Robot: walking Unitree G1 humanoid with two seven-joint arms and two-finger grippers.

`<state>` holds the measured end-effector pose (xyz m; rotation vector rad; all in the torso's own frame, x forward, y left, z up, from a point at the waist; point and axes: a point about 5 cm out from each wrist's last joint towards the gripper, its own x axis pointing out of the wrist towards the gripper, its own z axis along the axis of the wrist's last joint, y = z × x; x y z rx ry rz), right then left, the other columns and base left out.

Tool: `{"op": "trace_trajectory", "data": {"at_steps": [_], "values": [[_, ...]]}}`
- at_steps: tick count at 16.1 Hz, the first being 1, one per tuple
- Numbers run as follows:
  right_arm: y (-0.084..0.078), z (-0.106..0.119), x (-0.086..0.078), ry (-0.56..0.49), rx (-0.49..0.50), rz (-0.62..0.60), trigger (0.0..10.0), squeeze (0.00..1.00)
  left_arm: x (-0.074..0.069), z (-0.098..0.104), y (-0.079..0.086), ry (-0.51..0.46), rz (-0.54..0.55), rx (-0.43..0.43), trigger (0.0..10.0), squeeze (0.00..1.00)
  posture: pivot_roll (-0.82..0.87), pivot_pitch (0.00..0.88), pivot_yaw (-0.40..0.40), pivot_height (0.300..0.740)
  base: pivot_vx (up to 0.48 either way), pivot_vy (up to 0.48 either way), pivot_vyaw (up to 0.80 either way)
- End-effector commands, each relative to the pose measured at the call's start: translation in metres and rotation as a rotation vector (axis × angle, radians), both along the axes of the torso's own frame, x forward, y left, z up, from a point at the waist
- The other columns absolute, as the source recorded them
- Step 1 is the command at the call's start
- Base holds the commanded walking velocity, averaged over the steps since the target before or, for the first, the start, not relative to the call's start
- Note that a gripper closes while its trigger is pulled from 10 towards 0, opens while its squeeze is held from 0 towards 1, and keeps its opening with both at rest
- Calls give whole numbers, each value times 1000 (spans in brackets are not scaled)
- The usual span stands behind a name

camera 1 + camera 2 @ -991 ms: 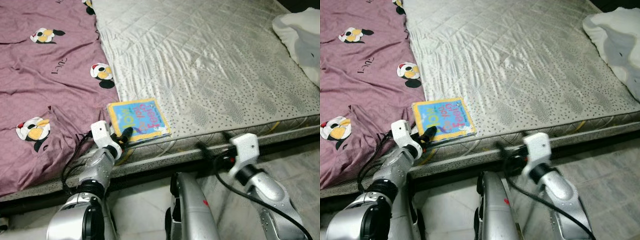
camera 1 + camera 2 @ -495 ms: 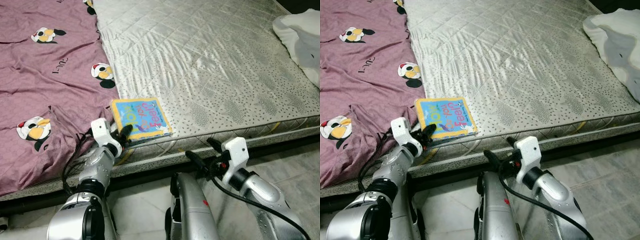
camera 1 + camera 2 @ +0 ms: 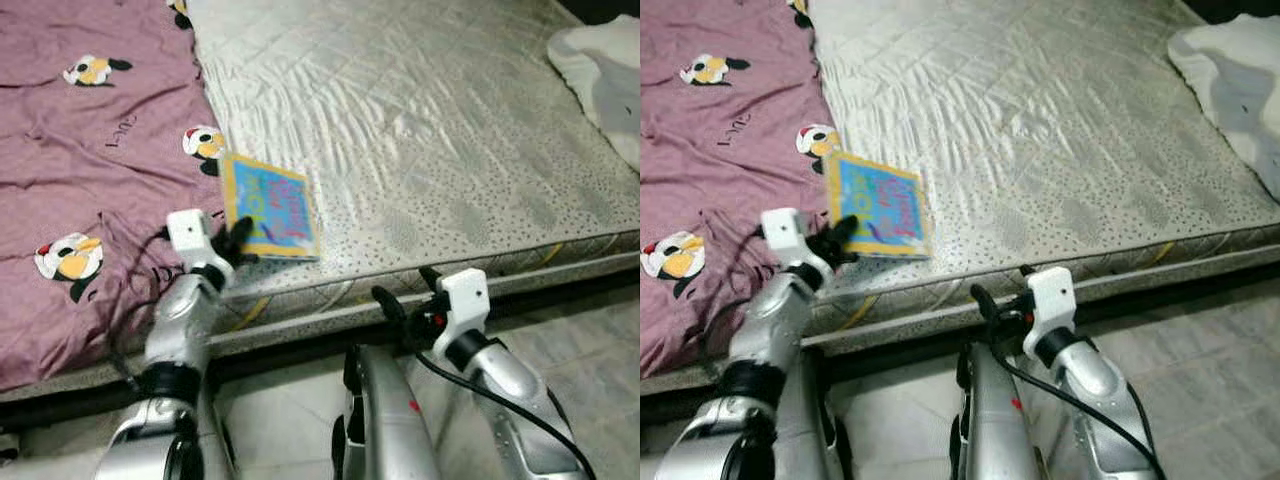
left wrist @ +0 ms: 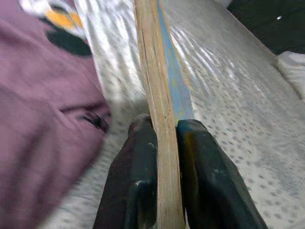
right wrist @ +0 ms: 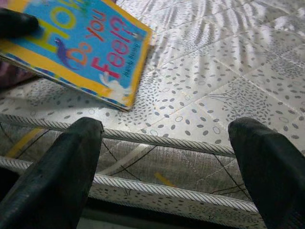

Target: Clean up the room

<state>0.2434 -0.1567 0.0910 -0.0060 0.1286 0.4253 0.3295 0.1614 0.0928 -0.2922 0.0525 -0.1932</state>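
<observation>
Near the mattress (image 3: 420, 150) front edge, my left gripper (image 3: 238, 240) pinches the book (image 3: 268, 206) by its lower corner, tilted up. It looks like a stiff, light board book, so I judge an edge grip holds it. My right gripper (image 3: 400, 295) hangs spread wide in front of the mattress edge.

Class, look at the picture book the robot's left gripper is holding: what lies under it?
Under the raised book, clamped in the left gripper, lies the pale quilted mattress, beside the maroon penguin-print sheet. The patch directly beneath the book is covered from view.
</observation>
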Motion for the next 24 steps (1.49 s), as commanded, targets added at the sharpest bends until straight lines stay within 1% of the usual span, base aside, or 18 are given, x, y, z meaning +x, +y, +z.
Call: {"op": "trace_trajectory", "data": {"at_steps": [1,2,3,4,5,6,7,8,11,12,13,14,16,18,19,24], "values": [[-3,-3,1,2,-11,-31,10000,0,-5,4,8,-35,31,86,0,0,-66,144,-57,557,0,0,0],[-6,-5,3,10,10,-71,10000,0,-10,6,10,-61,43,127,0,0,-56,136,-49,557,0,0,0],[-11,-8,8,27,61,-157,10000,0,-18,17,17,-148,92,255,0,0,-43,131,-38,557,0,0,0],[-12,-8,9,28,78,-175,10000,0,-20,21,19,-179,107,299,0,0,-37,124,-30,557,0,0,0],[-11,-6,14,12,101,-200,10000,0,-24,31,23,-231,143,359,0,0,-27,120,-22,557,0,0,0],[-11,-5,16,5,103,-202,10000,0,-25,33,24,-239,152,366,0,0,-23,116,-17,557,0,0,0],[-9,0,19,-23,145,-221,10000,0,-25,39,27,-262,173,386,0,0,-19,113,-9,562,0,0,0],[-3,2,21,-23,192,-212,10000,0,-26,43,27,-271,183,402,0,0,-12,112,-8,572,0,0,0],[-1,3,22,-32,199,-216,10000,0,-35,38,26,-241,204,395,0,0,-5,110,-6,596,0,0,0],[-1,4,24,-36,203,-222,10000,0,-43,31,26,-211,219,406,2588,0,-2,106,-7,606,0,0,0],[-2,5,25,-41,208,-229,10000,0,-49,26,25,-195,225,410,7608,0,-2,107,-9,616,0,0,0],[-3,8,29,-49,220,-240,10000,0,-55,20,21,-167,232,412,10000,0,4,115,-13,635,0,0,0],[-4,11,33,-60,229,-250,10000,0,-56,21,17,-167,233,411,10000,0,6,112,-15,655,0,0,0],[-5,15,35,-74,232,-260,10000,0,-54,23,18,-162,250,408,10000,0,4,115,-17,670,0,0,0],[-5,17,36,-79,232,-263,10000,0,-52,24,18,-156,262,405,10000,0,3,116,-18,685,0,0,0],[-9,18,38,-87,221,-279,10000,0,-49,29,19,-167,294,448,10000,0,-1,118,-24,740,0,0,0]]}}
